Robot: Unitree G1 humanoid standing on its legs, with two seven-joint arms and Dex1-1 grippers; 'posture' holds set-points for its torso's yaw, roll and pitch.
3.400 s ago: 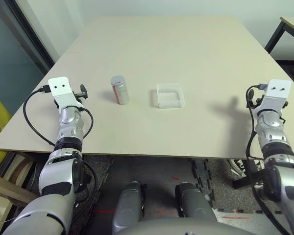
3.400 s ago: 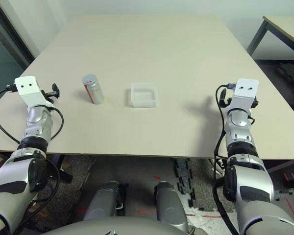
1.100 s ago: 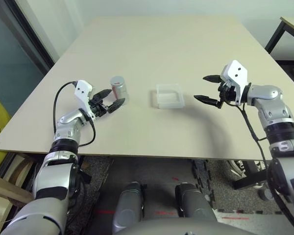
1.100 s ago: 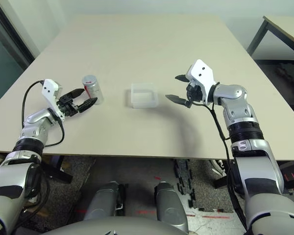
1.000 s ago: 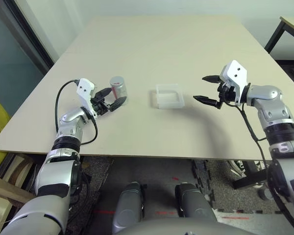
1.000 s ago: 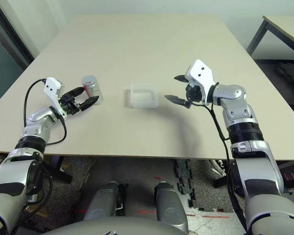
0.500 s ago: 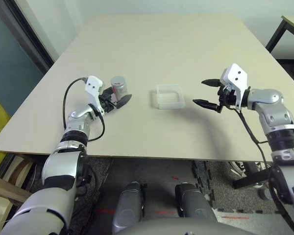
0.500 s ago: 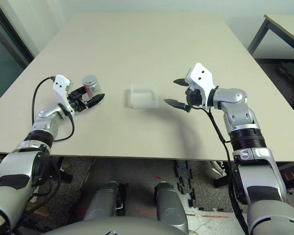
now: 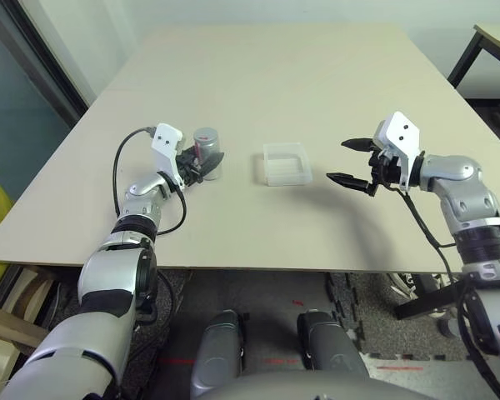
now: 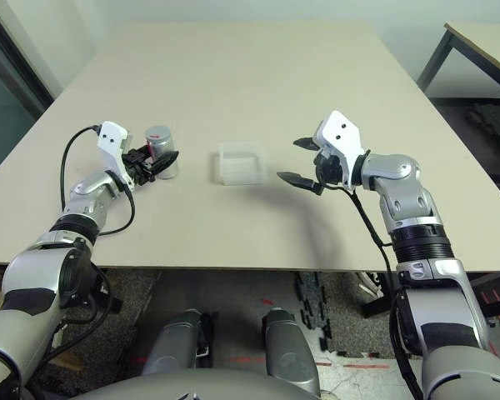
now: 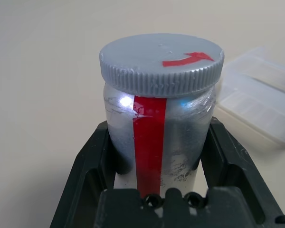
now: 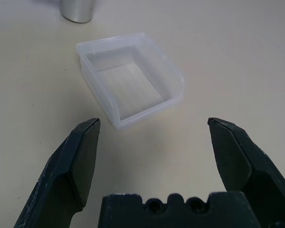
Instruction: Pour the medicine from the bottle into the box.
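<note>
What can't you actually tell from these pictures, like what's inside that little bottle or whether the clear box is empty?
- Contents of the bottle: hidden by its silvery wall and grey cap in the left wrist view.
- The bottle's base: covered by the left hand, shut on it.
- Label print: too small in the head views.
- The box: its near inside wall is hidden behind the rim in the right wrist view; the right hand is open, apart.

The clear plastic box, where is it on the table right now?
The clear plastic box sits near the table's middle, between the bottle in the left gripper and the open right gripper.
</note>
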